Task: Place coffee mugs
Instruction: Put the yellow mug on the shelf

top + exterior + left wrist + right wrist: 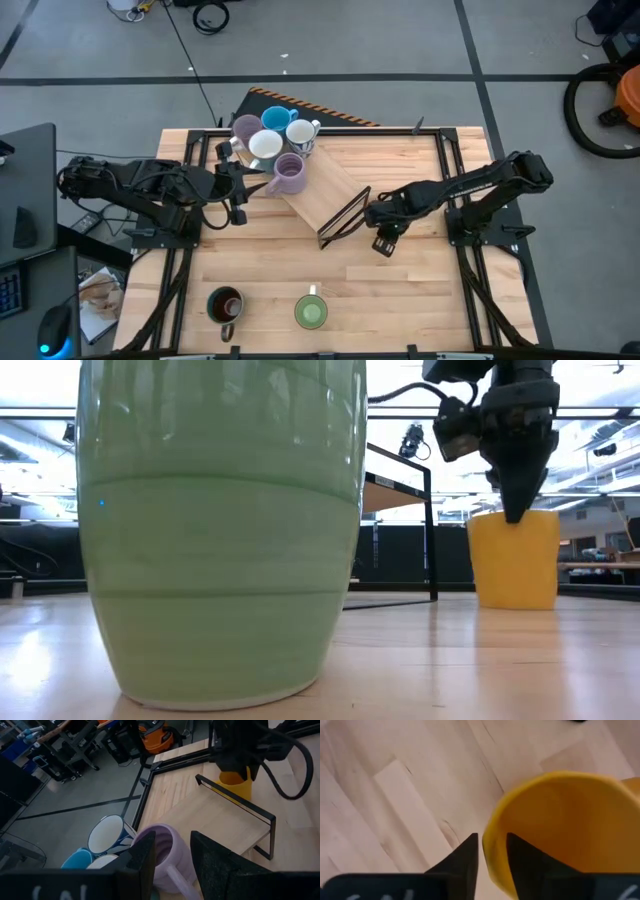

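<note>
Right wrist view: the right gripper straddles the rim of the yellow mug, one finger outside the wall and one inside, jaws narrow and pinching the rim. Low view shows this mug standing on the wooden table, the gripper entering from above. To do the step well, judged from these views, the pinch should stay square on the rim and the mug be moved upright, clear of the black wire frame just beside it.

Left wrist view: the left gripper has its jaws partly open short of a lilac mug, not visibly clamped. That mug belongs to a cluster at the far edge: second lilac mug, blue mug, white mug, another white mug.

High view: green mug and dark brown mug stand near the front edge, well apart from the cluster. A light wooden board lies tilted mid-table. Beyond the table: grey floor with dark lines, cables, an orange vacuum.
</note>
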